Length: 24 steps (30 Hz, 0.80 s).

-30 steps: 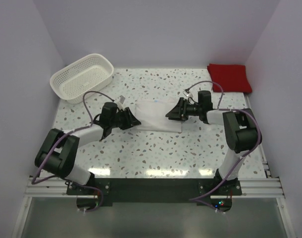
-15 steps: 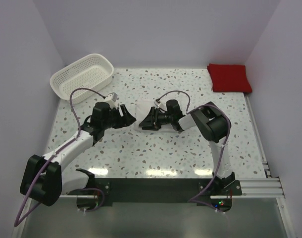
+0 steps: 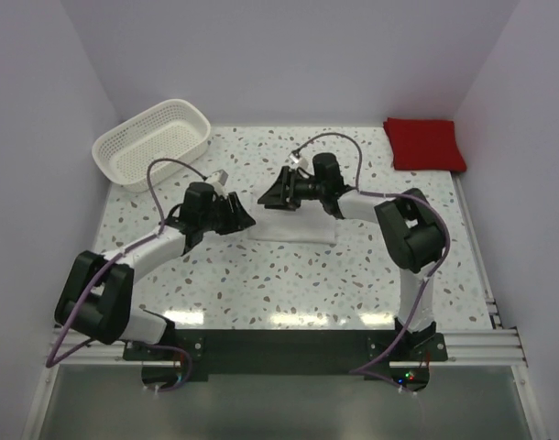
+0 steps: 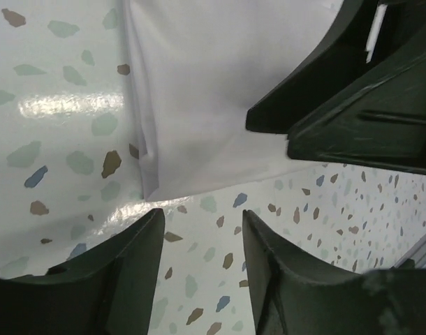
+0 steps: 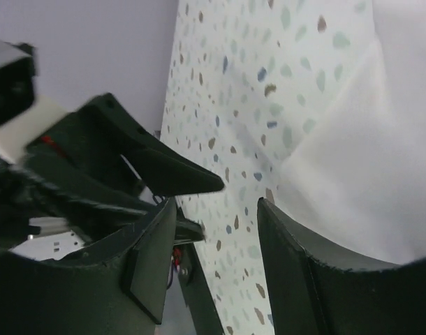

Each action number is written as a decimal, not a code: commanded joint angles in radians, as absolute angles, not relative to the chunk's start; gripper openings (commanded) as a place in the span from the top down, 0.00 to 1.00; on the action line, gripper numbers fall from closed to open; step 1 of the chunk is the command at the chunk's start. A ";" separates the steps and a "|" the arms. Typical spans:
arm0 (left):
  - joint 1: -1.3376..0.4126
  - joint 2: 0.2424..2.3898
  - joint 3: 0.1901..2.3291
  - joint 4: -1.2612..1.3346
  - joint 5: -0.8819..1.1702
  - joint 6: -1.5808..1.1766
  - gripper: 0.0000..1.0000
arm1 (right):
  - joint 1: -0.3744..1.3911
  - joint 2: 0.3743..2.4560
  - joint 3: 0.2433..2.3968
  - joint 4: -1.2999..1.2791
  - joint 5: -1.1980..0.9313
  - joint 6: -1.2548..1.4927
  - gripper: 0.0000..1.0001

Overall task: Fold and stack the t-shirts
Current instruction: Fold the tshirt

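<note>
The white t-shirt (image 3: 298, 227) lies folded into a flat rectangle in the middle of the speckled table (image 3: 353, 275). My left gripper (image 3: 241, 218) sits just off its left edge, open, with only tabletop between its fingers (image 4: 202, 223). In the left wrist view a corner of the white t-shirt (image 4: 206, 91) lies ahead of the jaws. My right gripper (image 3: 268, 197) hovers at the shirt's far left corner, open and empty (image 5: 216, 209), with the white cloth (image 5: 366, 153) beside it. The red t-shirt (image 3: 424, 145) rests folded at the back right corner.
A white lattice basket (image 3: 151, 142) stands at the back left. Both grippers' fingertips are close together over the shirt's left end; the right gripper's fingers (image 4: 339, 105) show in the left wrist view. Purple walls enclose the table.
The right gripper swept left over the white shirt, then drew back to its far left corner. The left gripper shifted slightly left. The shirt's left end has stayed in the same place.
</note>
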State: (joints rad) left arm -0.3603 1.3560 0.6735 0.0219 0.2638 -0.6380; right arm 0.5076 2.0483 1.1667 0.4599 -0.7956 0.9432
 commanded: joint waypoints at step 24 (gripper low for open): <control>-0.319 1.649 0.749 0.103 0.284 -0.692 0.68 | 0.244 2.189 1.405 0.318 -0.876 0.772 0.46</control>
